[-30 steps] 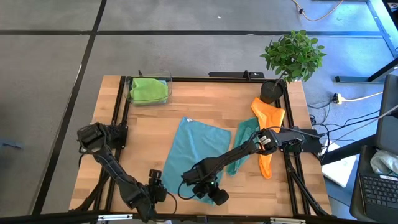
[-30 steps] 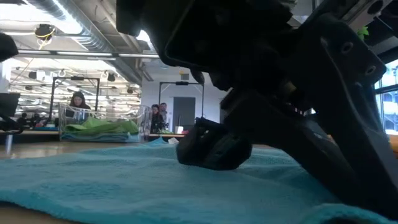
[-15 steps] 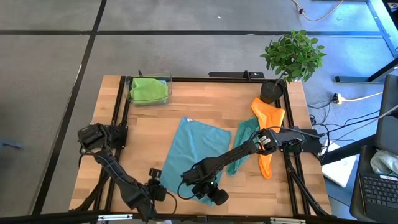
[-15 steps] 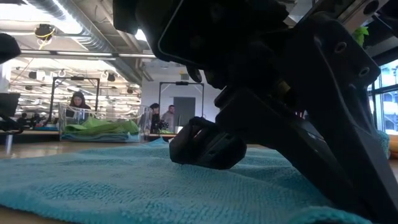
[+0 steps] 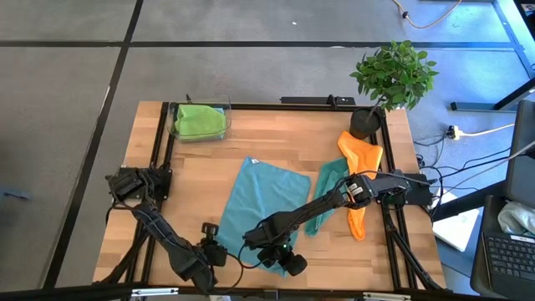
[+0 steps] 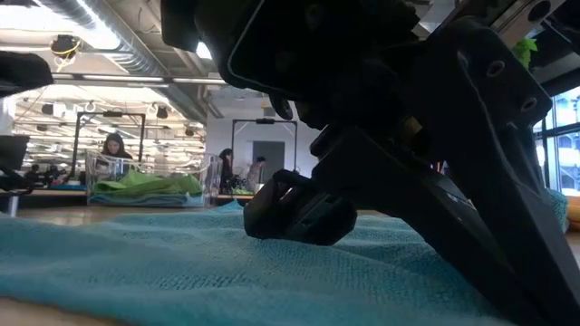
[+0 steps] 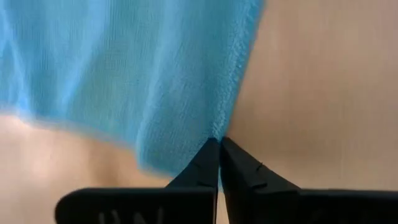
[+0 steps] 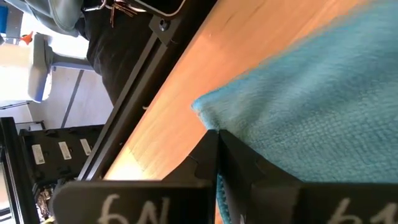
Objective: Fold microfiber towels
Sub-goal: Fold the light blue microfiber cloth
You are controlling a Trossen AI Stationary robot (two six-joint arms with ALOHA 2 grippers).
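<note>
A light blue towel (image 5: 261, 205) lies spread flat in the middle of the table; the low view shows its fuzzy surface (image 6: 181, 263) filling the foreground. My left gripper (image 5: 219, 253) is shut at its near left corner, and my right gripper (image 5: 282, 261) is shut at its near right corner. A teal towel (image 5: 328, 194) lies crumpled beside the blue one, under my right arm. An orange towel (image 5: 359, 171) lies at the right edge. A lime green towel (image 5: 201, 121) sits in a clear bin. My left gripper pinches the towel's side edge at the near left corner (image 7: 219, 132) between its two fingertips, coming steeply from above. The cloth next to the fingers bulges up a little. The rest lies on the table. My right gripper pinches the near right corner (image 8: 206, 118) between its two fingers, slanting down. The corner bunches up just in front of the fingertips, while the cloth beyond it lies flat on the wood.
A potted plant (image 5: 393, 75) stands at the far right corner. The clear bin (image 5: 201, 109) stands at the far left. Black frame rails (image 5: 159, 167) run along the table's edges. Bare wood (image 5: 276, 138) shows beyond the blue towel.
My left gripper has edged toward the blue towel's near left corner and tipped steeper. In the low view the towel's near left part has risen a little off the table. My right gripper has kept still.
</note>
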